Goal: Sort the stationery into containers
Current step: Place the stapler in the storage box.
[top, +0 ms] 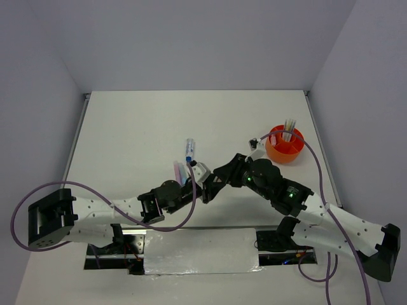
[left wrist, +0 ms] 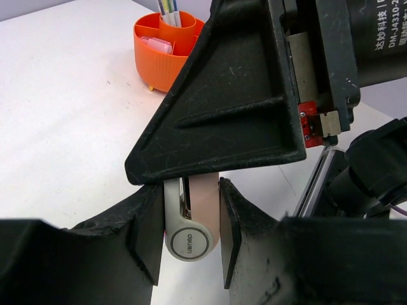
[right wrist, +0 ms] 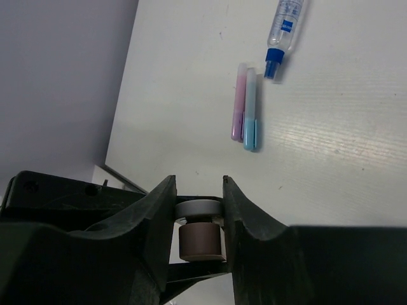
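My left gripper (left wrist: pixel 189 194) is shut on a pink-and-white thing (left wrist: pixel 205 203), likely a small stapler. My right gripper (right wrist: pixel 198 185) is shut on the same thing (right wrist: pixel 201 236), seen end-on as a grey disc over a brown-looking stub. The two grippers meet well above the table's middle, the left (top: pixel 198 178) and the right (top: pixel 209 189). The orange cup (top: pixel 284 145) stands at the right and holds upright pens (top: pixel 289 129); it also shows in the left wrist view (left wrist: pixel 162 54). A pink marker (right wrist: pixel 238 101), a blue marker (right wrist: pixel 250 109) and a clear blue-capped pen (right wrist: pixel 285 30) lie on the table.
The loose markers (top: pixel 180 170) and the pen (top: pixel 189 150) lie just left of the meeting grippers. Grey walls close in the white table (top: pixel 159 121) on three sides.
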`<action>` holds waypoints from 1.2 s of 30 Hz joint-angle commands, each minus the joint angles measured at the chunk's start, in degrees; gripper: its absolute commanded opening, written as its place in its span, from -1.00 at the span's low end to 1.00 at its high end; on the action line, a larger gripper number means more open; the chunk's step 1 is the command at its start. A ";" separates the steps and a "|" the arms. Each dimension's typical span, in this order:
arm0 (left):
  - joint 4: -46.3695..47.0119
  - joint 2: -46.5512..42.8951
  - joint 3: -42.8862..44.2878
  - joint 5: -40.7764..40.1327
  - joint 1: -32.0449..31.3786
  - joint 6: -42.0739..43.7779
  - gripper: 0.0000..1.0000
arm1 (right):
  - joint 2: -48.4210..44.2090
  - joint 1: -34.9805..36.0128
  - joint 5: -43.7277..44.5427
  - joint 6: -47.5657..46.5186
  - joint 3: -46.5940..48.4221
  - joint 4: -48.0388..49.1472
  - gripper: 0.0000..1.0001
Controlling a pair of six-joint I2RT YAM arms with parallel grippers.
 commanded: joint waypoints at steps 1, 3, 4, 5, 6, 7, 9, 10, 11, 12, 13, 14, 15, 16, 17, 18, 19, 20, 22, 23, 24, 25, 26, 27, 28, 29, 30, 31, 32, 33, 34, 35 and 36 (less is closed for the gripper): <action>3.59 -1.54 3.10 -0.80 -0.13 2.22 -0.84 | -0.37 1.39 -0.70 -0.13 0.95 0.50 -0.97; 3.59 -2.60 2.92 -1.59 -0.13 2.39 -0.68 | -0.46 1.39 -0.96 -0.40 1.04 0.49 -1.00; 3.32 -2.86 2.83 -2.20 -0.22 2.39 -0.58 | -0.46 1.39 -1.13 -0.57 1.04 0.66 -1.00; 2.97 -3.65 2.92 -4.56 -0.13 2.39 -0.13 | -0.46 1.39 -1.14 -0.75 1.04 0.58 -1.00; 1.40 -3.92 3.10 -6.58 -0.22 1.96 0.25 | -0.46 1.30 -0.87 -0.75 1.39 0.23 -1.00; -0.35 -4.18 4.05 -8.95 -0.05 0.39 0.71 | -0.54 1.21 -0.52 -1.18 1.65 -0.47 -1.00; -6.50 -5.32 5.29 -13.97 -0.05 -0.68 0.99 | -0.55 0.95 2.72 -2.06 3.93 -2.05 -1.00; -9.39 -5.76 6.95 -15.72 -0.05 -2.51 0.99 | -0.28 -0.09 4.47 -2.94 5.16 -4.76 -1.00; -12.47 -6.98 7.83 -17.31 -0.05 -3.66 0.99 | 0.15 -0.89 9.62 -3.03 6.83 -6.96 -1.00; -20.15 -7.78 9.76 -21.93 0.04 -7.15 0.99 | 1.55 -1.85 12.81 -2.60 10.85 -12.29 -1.00; -25.63 -9.53 11.26 -25.37 0.04 -9.71 0.99 | 2.35 -4.65 15.45 -3.03 12.71 -13.73 -1.00; -31.95 -10.50 12.84 -29.24 -0.04 -13.04 0.98 | 3.22 -6.42 19.65 -3.38 15.95 -14.97 -1.00; -45.58 -11.64 15.81 -36.50 0.22 -20.91 0.99 | 4.97 -8.61 20.56 -4.26 17.46 -15.85 -1.00; -52.85 -14.35 17.23 -39.18 0.48 -25.25 0.99 | 6.04 -13.85 20.49 -5.31 18.52 -15.34 -1.00; -59.80 -15.77 18.55 -40.95 0.83 -29.91 0.99 | 7.18 -16.43 20.31 -6.02 20.71 -14.81 -1.00; -71.70 -17.26 19.96 -41.75 1.27 -37.00 0.99 | 10.06 -19.06 21.35 -6.46 22.12 -14.45 -1.00; -76.00 -20.24 22.15 -41.32 1.97 -38.72 0.99 | 11.74 -21.18 22.76 -7.33 23.53 -14.28 -1.00; -79.26 -21.66 23.04 -40.53 1.98 -39.44 0.99 | 13.85 -25.46 24.08 -8.04 27.11 -14.36 -1.00; -84.82 -25.95 24.71 -37.20 1.98 -38.05 0.99 | 20.79 -29.88 24.71 -10.41 31.61 -16.38 -1.00; -86.05 -27.02 25.07 -35.79 1.98 -37.26 0.99 | 23.07 -34.25 23.31 -12.42 35.20 -16.21 -1.00; -87.63 -28.17 25.85 -34.56 1.98 -35.86 0.99 | 26.75 -36.56 21.38 -16.88 36.36 -13.86 -1.00; -90.25 -30.09 26.04 -32.37 1.98 -35.15 0.99 | 28.01 -38.93 13.71 -19.36 36.90 -11.83 -1.00; -91.59 -30.81 26.21 -31.48 1.98 -34.44 0.99 | 29.06 -41.13 9.11 -22.08 36.73 -9.12 -1.00; -94.38 -32.21 26.65 -30.08 1.98 -33.57 0.99 | 30.73 -45.33 2.53 -26.20 36.46 -4.74 -1.00; -95.72 -33.00 26.83 -29.55 1.98 -33.03 0.99 | 33.01 -47.11 0.47 -27.54 38.03 -4.35 -1.00; -96.43 -33.62 26.83 -28.84 1.98 -31.38 0.99 | 34.16 -48.61 -0.16 -28.60 39.52 -4.95 -1.00; -96.87 -34.93 26.39 -27.53 1.98 -30.14 0.99 | 35.21 -50.71 2.01 -30.52 41.19 -8.00 -1.00; -97.13 -35.81 25.61 -27.17 1.98 -27.87 0.99 | 36.44 -52.21 3.59 -32.37 43.30 -10.12 -1.00; -97.14 -36.52 25.08 -27.08 1.98 -27.76 0.99 | 36.54 -52.22 4.39 -33.35 43.40 -10.41 -1.00; -97.05 -38.27 24.72 -27.25 1.98 -27.84 0.99 | 36.20 -54.83 4.66 -33.97 42.88 -10.41 -1.00; -94.96 -39.24 24.20 -25.95 1.98 -26.19 0.99 | 34.63 -55.99 3.27 -34.32 40.36 -9.97 -1.00; -93.29 -40.12 22.89 -24.46 1.98 -25.04 0.99 | 33.57 -57.31 1.61 -34.85 38.50 -7.97 -1.00; -91.79 -41.70 22.26 -23.31 1.98 -24.07 0.99 | 32.34 -60.02 0.54 -35.02 36.66 -6.82 -1.00</action>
